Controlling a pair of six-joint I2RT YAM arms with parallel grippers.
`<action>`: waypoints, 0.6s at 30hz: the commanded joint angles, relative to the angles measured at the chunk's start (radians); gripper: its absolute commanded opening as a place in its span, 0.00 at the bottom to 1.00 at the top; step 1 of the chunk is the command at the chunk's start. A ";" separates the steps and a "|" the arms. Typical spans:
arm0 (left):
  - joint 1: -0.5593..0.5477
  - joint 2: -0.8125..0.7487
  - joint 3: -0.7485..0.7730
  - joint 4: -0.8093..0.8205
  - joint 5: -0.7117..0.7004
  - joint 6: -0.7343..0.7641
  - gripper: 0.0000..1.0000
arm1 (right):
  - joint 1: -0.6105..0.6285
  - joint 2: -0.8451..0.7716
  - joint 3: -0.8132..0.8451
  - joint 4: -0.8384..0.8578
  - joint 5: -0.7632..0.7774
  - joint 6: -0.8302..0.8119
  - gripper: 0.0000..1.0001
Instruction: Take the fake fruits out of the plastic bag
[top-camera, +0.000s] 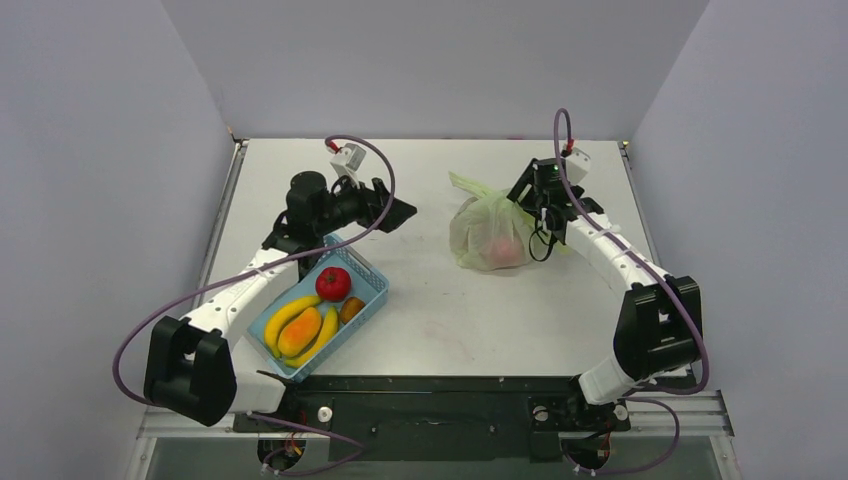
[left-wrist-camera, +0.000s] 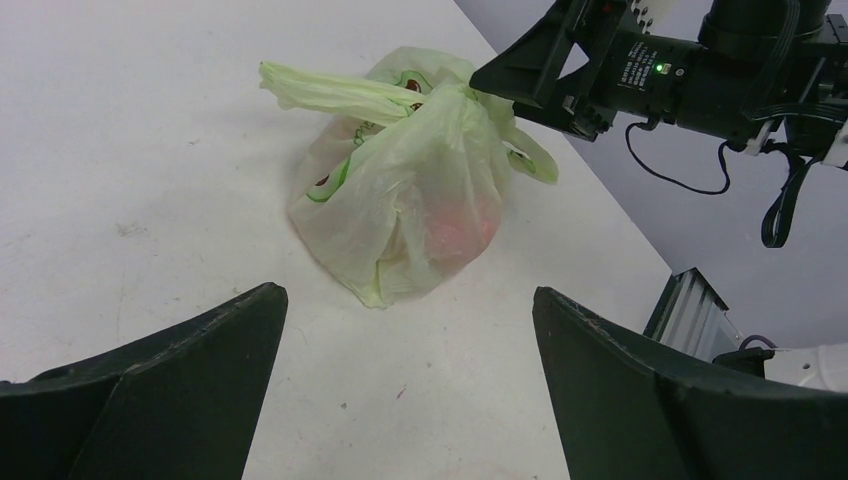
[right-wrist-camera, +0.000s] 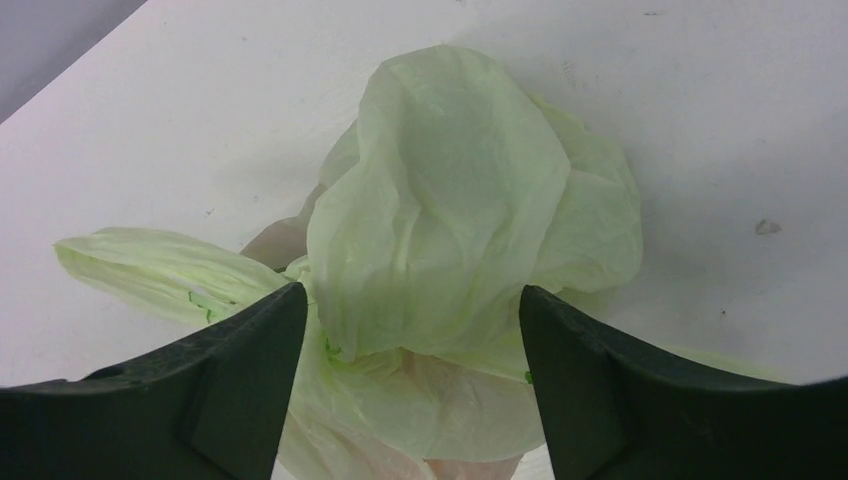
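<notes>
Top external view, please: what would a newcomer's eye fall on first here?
The crinkly, translucent pale green plastic bag sits at the far right of the table, a reddish shape showing through, with the right gripper open at its top. At near left, a blue lattice plastic basket holds yellow bananas and a glossy red tomato.

The plastic bag (left-wrist-camera: 395, 185) blurs the fake fruits (left-wrist-camera: 458, 226) into reddish smudges.
</notes>
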 joint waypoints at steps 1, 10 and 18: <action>-0.028 0.015 0.068 0.002 0.023 0.026 0.92 | 0.001 0.003 -0.005 0.021 0.002 0.026 0.69; -0.107 0.054 0.107 -0.085 -0.002 0.087 0.92 | 0.008 0.002 -0.041 -0.025 -0.068 -0.012 0.18; -0.169 0.080 0.126 -0.124 -0.014 0.113 0.92 | 0.049 -0.087 -0.153 -0.038 -0.156 -0.052 0.00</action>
